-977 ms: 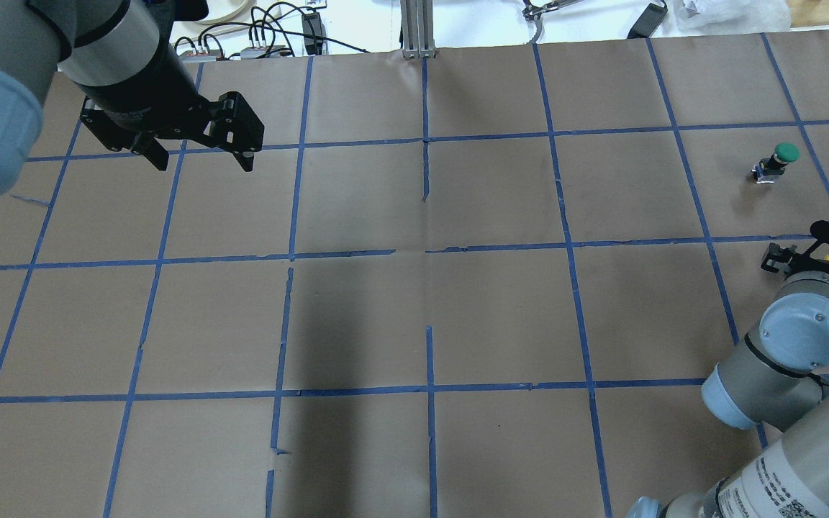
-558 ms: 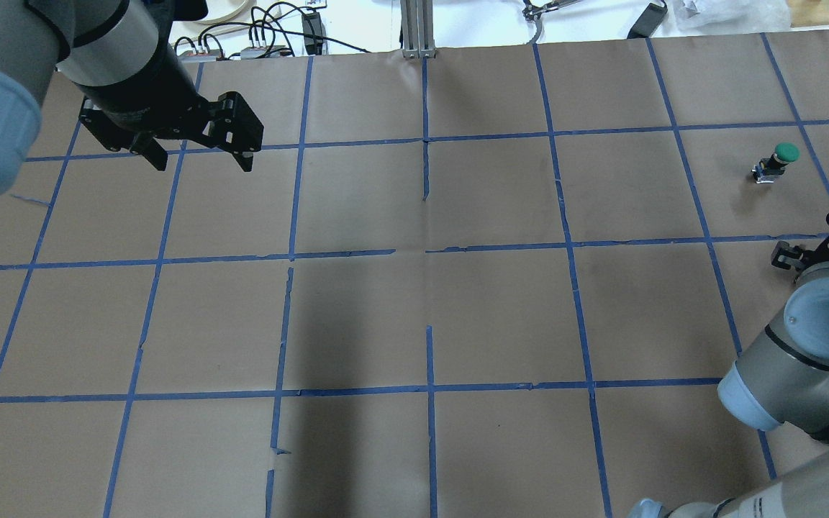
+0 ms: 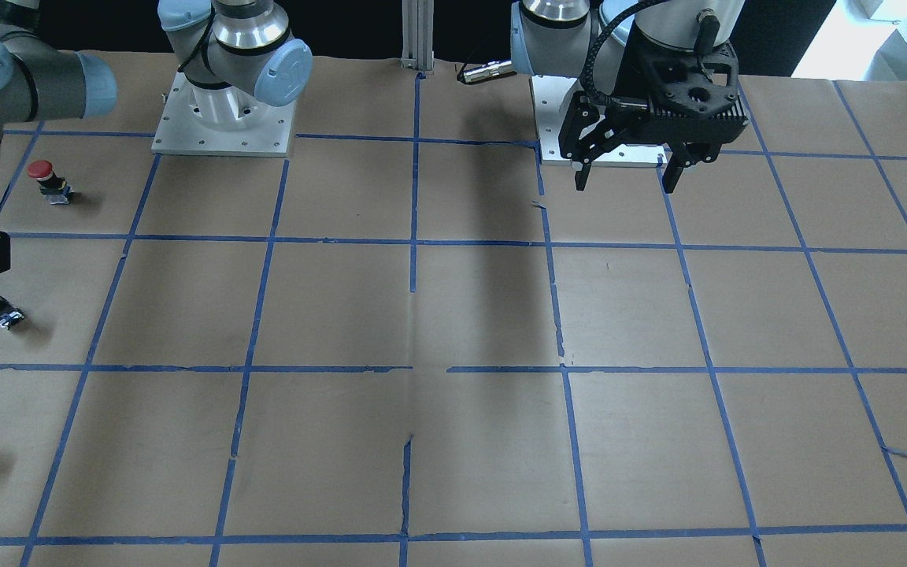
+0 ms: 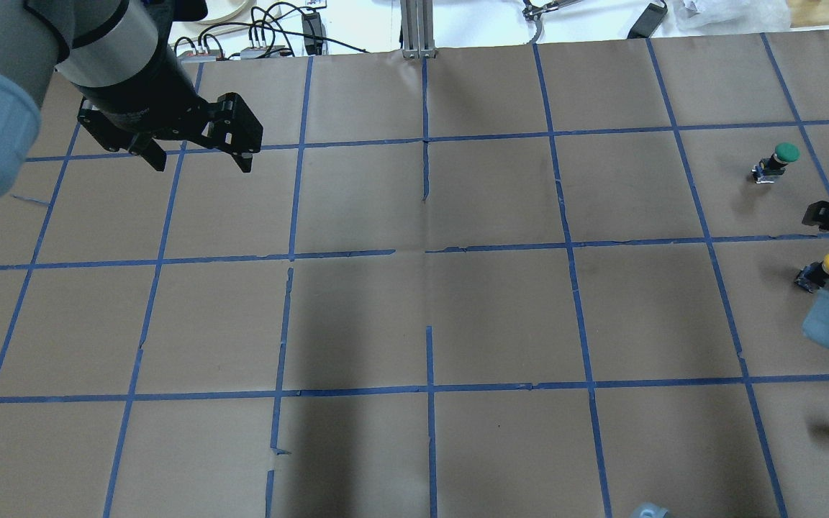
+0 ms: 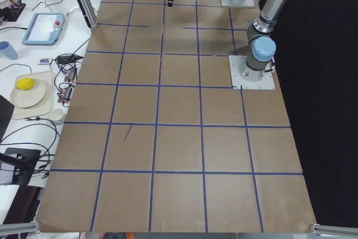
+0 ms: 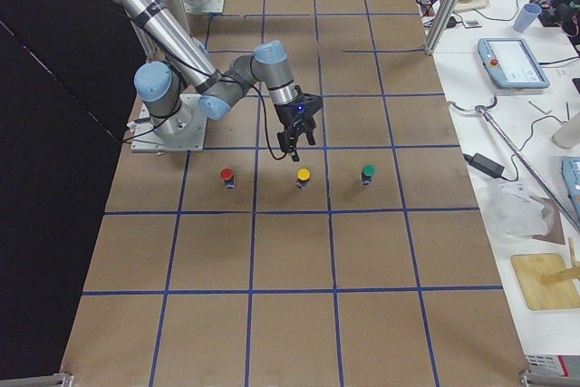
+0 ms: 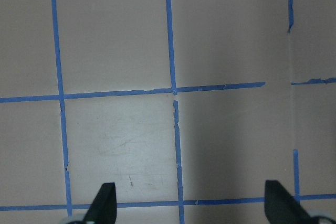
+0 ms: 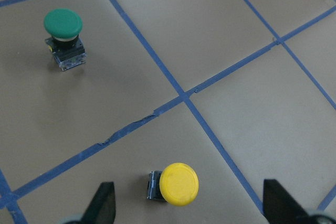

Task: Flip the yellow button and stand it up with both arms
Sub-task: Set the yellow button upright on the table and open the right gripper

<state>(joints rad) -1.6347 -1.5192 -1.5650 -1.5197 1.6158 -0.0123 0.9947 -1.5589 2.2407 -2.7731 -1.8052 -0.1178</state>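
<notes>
Left arm [image 4: 109, 54] is stretched forward, wrist tipped down, and the left gripper [image 4: 203, 165] hangs in the air with its 2 fingers spread wide, gripping nothing. Right arm [image 6: 177, 33] is folded at the elbow out to its own side. The right gripper [image 6: 295, 140] points down, sits low, fingers wide apart too.

yellow button [image 6: 304, 175] between red button [image 6: 227, 175], green button [image 6: 368, 172] | right gripper [image 6: 296, 140] near

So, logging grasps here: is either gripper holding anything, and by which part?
Nothing is held: left gripper and right gripper are open, the yellow button sits free.
</notes>
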